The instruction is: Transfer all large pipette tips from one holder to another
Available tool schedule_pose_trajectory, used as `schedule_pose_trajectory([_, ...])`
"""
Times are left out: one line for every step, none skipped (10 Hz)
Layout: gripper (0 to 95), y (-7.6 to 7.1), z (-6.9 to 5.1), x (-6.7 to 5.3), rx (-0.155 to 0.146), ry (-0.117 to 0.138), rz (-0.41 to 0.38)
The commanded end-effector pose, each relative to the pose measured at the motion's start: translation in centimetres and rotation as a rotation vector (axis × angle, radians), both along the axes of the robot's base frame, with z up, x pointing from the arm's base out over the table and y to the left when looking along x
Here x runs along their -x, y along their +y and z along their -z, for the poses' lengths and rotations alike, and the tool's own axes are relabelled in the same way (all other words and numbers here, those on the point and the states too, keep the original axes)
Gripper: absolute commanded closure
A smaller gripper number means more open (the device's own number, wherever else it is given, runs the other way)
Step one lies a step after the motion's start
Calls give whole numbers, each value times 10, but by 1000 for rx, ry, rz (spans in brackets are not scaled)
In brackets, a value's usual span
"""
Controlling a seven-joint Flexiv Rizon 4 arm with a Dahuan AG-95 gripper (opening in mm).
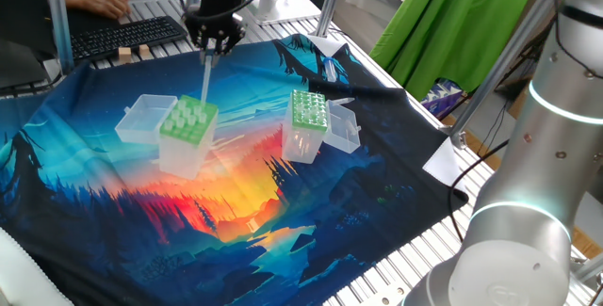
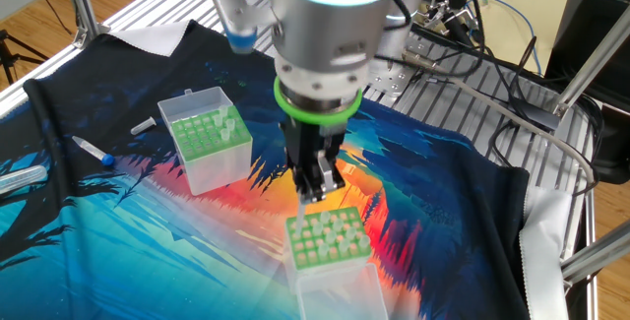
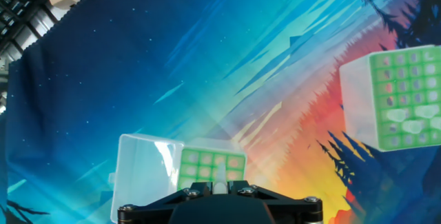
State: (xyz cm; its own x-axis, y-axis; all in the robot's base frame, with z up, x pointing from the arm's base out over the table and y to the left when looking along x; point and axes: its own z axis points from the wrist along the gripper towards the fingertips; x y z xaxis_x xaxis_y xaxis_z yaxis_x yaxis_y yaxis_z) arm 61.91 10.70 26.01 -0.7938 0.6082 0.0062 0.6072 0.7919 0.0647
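Note:
The wide-holed light-green holder (image 1: 188, 122) stands left on the cloth, its clear lid (image 1: 141, 118) open. It shows near in the other fixed view (image 2: 330, 236) and low in the hand view (image 3: 210, 163). My gripper (image 1: 215, 50) hangs right above it, shut on one large pipette tip (image 1: 205, 82) that points down at the top plate. The tip's wide end shows between my fingers in the hand view (image 3: 219, 177). The narrower dotted darker-green box (image 1: 308, 113) stands to the right, apart. It holds a few whitish tips (image 3: 406, 122) and also shows in the other fixed view (image 2: 207, 135).
A keyboard (image 1: 127, 33), a person's hand (image 1: 99, 3) and small wooden blocks (image 1: 132, 54) are at the back left. A blue-capped tube (image 2: 94, 150) and a small clear part (image 2: 145, 125) lie on the cloth beyond the dotted box. The cloth ends at a slatted metal table (image 1: 424, 249).

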Motion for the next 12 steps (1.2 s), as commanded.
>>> schedule_pose_trajectory([950, -4, -3, 1, -5, 1, -6])
schedule_pose_trajectory([950, -7, -6, 2, -13, 2, -2])
schedule_pose_trajectory([950, -10, -8, 2, -29, 4, 8])
schedule_pose_trajectory([950, -12, -11, 2, -39, 4, 10])
schedule_pose_trajectory([950, -15, -12, 2, -49, 4, 14])
schedule_pose_trajectory([950, -16, -14, 2, -51, 6, 13])
schedule_pose_trajectory([950, -17, -14, 1, -54, 6, 11])
schedule_pose_trajectory([950, -20, -16, -1, -54, 9, 1])
schedule_pose_trajectory([950, -23, -19, -2, -56, 15, -6])
schedule_pose_trajectory([950, -26, -21, -3, -65, 19, -15])
schedule_pose_trajectory([950, -28, -23, -5, -61, 22, -28])
schedule_pose_trajectory([950, -32, -25, -6, -38, 21, -59])
